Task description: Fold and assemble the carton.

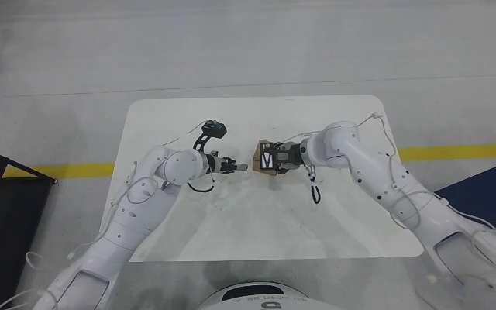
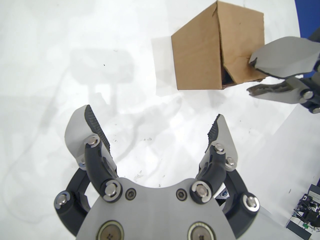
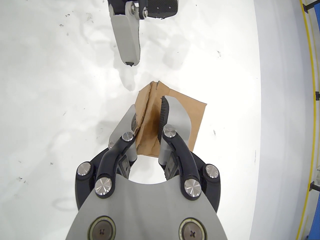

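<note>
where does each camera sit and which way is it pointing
Top view: above the arms, facing down at the table; both arms flank the carton.
Left wrist view: on that wrist, facing past the open left end effector toward the carton.
Right wrist view: on that wrist, facing past the right end effector, partly open at the carton.
Shared: each wrist view shows the other end effector.

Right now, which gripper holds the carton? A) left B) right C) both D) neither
D: the right gripper is partly open at the carton, not clamped on it, while the left gripper is open and clear of it.
</note>
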`<state>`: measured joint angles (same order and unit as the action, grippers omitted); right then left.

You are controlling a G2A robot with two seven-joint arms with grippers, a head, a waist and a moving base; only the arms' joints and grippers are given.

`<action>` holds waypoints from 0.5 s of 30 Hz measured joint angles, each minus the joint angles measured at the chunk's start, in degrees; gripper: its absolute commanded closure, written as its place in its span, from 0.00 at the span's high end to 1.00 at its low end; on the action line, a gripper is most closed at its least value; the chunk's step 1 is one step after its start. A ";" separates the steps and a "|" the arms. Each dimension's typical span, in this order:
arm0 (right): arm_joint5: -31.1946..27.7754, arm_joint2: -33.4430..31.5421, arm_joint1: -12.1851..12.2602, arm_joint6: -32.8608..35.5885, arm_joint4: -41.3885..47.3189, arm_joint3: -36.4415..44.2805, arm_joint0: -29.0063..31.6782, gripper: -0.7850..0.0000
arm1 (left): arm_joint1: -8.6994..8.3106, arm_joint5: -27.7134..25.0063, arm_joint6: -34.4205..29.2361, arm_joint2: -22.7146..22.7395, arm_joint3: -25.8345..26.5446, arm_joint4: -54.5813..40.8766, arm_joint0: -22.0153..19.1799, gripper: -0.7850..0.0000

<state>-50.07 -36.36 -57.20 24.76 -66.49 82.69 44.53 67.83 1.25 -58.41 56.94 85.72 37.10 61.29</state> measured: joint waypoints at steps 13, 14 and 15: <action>-0.31 -0.39 -0.63 1.61 1.40 -0.65 0.42 0.50 | 0.00 0.14 3.75 0.42 0.78 0.25 0.57 1.00; -0.22 -0.57 -0.63 1.51 1.40 -0.54 0.49 0.49 | 0.03 0.22 4.28 0.42 0.82 0.32 0.54 1.00; -0.15 -0.82 -0.59 1.42 1.30 -0.38 0.60 0.49 | 0.08 0.36 4.90 0.40 0.82 0.36 0.43 1.00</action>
<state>-50.22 -37.18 -57.79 26.17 -65.19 82.32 45.14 67.91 1.61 -53.52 57.34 86.54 37.46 61.72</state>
